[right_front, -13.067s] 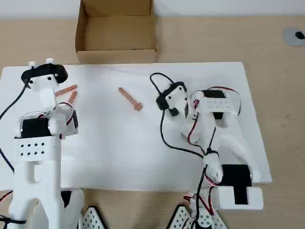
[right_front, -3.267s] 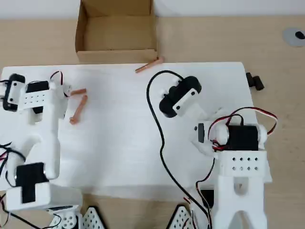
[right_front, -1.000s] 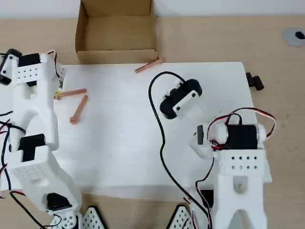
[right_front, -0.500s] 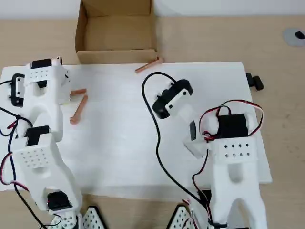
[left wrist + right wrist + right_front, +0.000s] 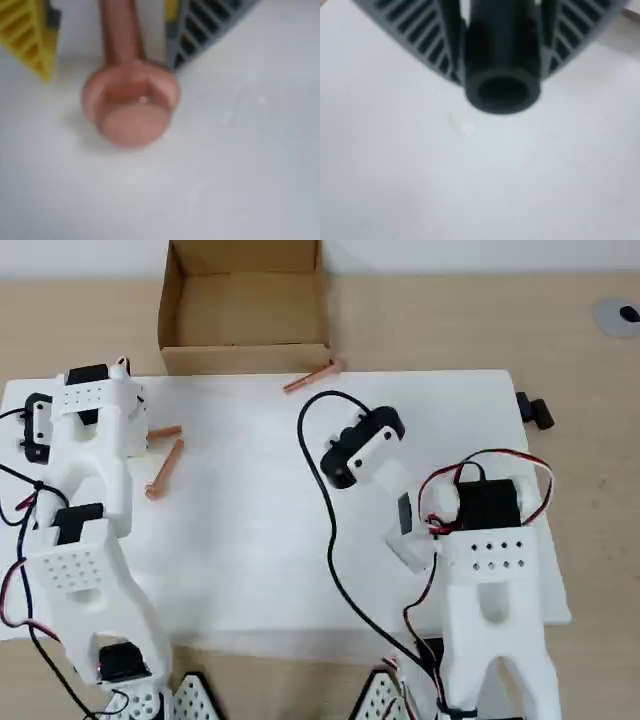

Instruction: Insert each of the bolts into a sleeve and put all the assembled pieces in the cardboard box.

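Wooden counter point(image 5: 600, 490) with a white sheet point(image 5: 260, 560) over it, and the cardboard box point(image 5: 245, 358) sits at 12 o'clock with no assembled pieces in it yet.

The bolt in play point(image 5: 130, 107) lies flat on the sheet over at 9 o'clock. Its long axis runs roughly 9-to-3, and the end that pokes out from under the arm points toward 3 o'clock. The left fingers point(image 5: 30, 35) straddle its shaft but aren't clenched. The grey one has a small gap to the shaft, and the yellow one has a gap of bare sheet beside it. So that reads as released, lined up for a pinch.

The right fingers point(image 5: 415, 40) are clamped on a black sleeve point(image 5: 502, 92), its open bore facing the wrist camera. That arm hangs near the middle of the sheet, well apart from the bolt, at about 3 o'clock from it. Judging by that, the left arm is the one to lift the bolt and bring its shaft in line with the bore.

A second bolt point(image 5: 165, 470) lies just beside the first, tilted 1-to-7. A third bolt point(image 5: 313, 376) rests at the sheet's 12 o'clock edge by the box's corner. A small black piece point(image 5: 535, 411), probably another sleeve, sits off the sheet around 2 o'clock.
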Controlling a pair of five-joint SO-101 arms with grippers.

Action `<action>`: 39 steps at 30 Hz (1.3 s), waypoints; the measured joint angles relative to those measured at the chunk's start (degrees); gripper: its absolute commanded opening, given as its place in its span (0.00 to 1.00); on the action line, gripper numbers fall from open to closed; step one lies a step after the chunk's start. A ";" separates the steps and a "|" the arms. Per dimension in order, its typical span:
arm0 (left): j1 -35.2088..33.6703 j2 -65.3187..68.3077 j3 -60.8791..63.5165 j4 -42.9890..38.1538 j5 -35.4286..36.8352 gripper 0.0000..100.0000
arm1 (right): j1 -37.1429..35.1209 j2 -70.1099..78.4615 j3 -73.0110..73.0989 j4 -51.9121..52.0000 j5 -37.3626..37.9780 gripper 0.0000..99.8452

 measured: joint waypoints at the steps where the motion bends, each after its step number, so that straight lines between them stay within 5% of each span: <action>1: -0.35 0.09 0.00 0.00 0.00 0.17 | 0.00 0.00 0.00 0.00 0.00 0.01; 5: -0.62 0.09 0.00 0.00 0.09 0.16 | 0.00 0.00 0.00 0.00 0.00 0.01; 9: -0.88 0.09 -0.09 0.00 0.09 0.00 | 0.00 0.00 0.00 0.00 0.00 0.01; 20: -1.23 0.26 -0.79 -0.79 -3.52 0.01 | 0.00 0.00 0.00 0.00 0.00 0.01; 29: -3.43 -3.43 -9.67 8.97 -19.78 0.01 | 0.00 0.00 0.00 0.00 0.00 0.01; 39: 6.24 -31.38 -12.04 21.01 -51.25 0.01 | 0.00 0.00 -15.47 -4.75 -2.81 0.01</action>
